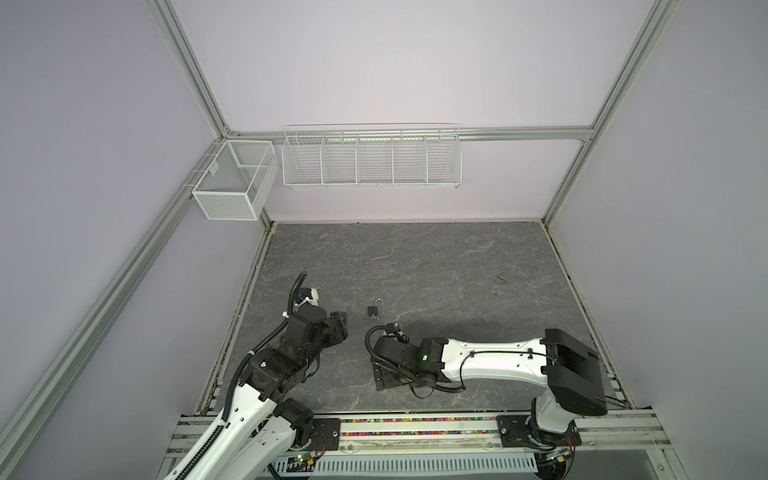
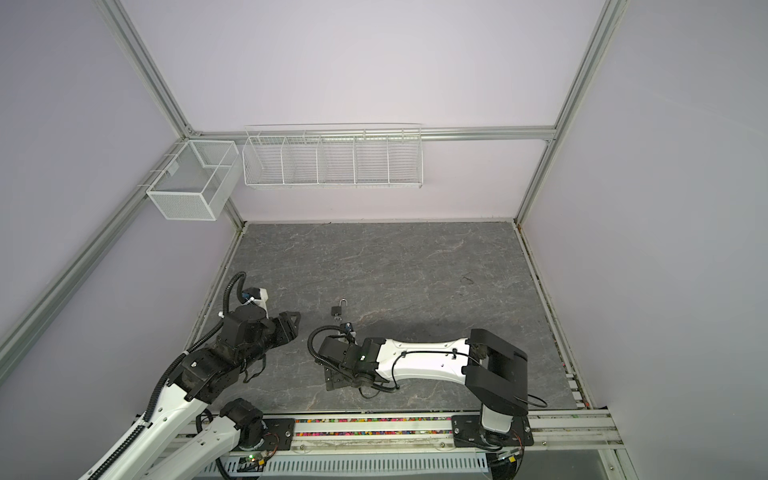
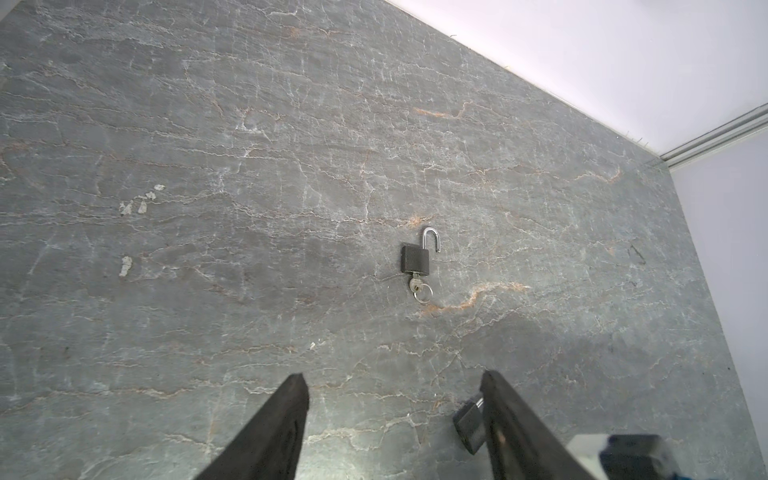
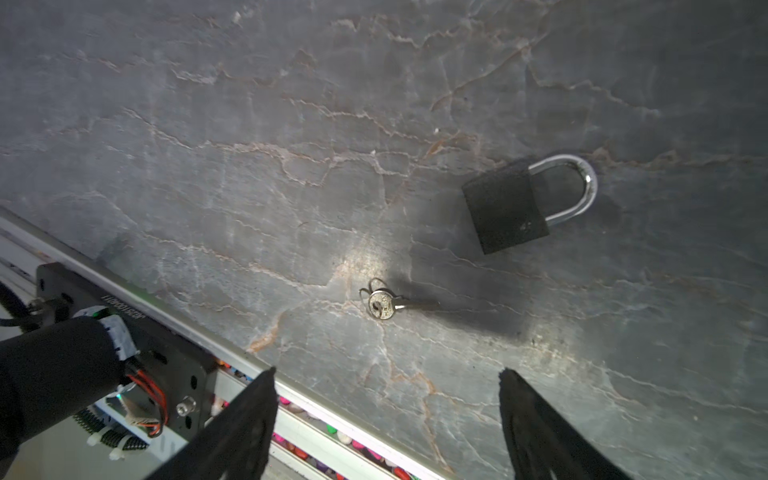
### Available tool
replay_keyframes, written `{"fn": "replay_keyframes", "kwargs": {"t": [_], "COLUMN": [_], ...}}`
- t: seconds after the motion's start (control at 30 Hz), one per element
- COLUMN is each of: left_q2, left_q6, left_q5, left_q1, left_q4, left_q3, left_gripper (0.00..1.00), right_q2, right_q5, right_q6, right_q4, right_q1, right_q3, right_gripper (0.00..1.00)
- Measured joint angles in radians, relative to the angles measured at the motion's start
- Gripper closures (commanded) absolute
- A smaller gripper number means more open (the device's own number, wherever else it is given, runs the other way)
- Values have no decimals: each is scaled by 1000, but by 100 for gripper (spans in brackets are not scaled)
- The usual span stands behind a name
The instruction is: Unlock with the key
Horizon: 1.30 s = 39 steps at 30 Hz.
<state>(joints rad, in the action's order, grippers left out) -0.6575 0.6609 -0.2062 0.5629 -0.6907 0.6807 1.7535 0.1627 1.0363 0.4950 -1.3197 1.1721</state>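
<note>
From my station I saw the open padlock lying flat on the grey stone-patterned table, a little left of the middle, between the two arms in both top views. Its shackle was sprung free on one side. The inserted key sat in the bottom of the body, its ring resting on the table on the near side. The left gripper hung to the left of that lock, well apart from it and pointing toward it. Its jaws stood parted with only bare table between them, grasping nothing. The right gripper was at the end of its own forearm on the near side of the lock, and the top views showed part of it. The right wrist view showed its jaws spread wide and released. That same view showed a closed padlock lying flat with its shackle seated. A loose key on its ring lay near it but apart from it, not far from the near rail. The left wrist view showed the closed padlock's corner just beside one left finger; whether they touched I could not tell. A white wire shelf hung on the far wall and a mesh basket on the left wall.
</note>
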Motion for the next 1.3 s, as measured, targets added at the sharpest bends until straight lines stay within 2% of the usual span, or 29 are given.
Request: {"fn": "replay_keyframes", "kwargs": {"t": [0.2, 0.47, 0.83, 1.13, 1.3], "left_q2": [-2, 8, 63, 88, 105], "left_q6": [1, 1, 11, 36, 59], "left_q5": [-18, -46, -101, -155, -175], "left_q1": [0, 0, 0, 0, 0], "left_q4": [0, -9, -53, -73, -85], "left_q3": [0, 0, 0, 0, 0], "left_gripper": [34, 34, 34, 34, 34], "right_q2": [70, 90, 176, 289, 294], "right_q5": [-37, -86, -126, -167, -174], "right_q6": [0, -1, -24, -145, -229], "right_q4": [-27, -66, -73, -67, -19], "right_q1": [0, 0, 16, 86, 108], "right_q3": [12, 14, 96, 252, 267], "right_gripper": [14, 14, 13, 15, 22]}}
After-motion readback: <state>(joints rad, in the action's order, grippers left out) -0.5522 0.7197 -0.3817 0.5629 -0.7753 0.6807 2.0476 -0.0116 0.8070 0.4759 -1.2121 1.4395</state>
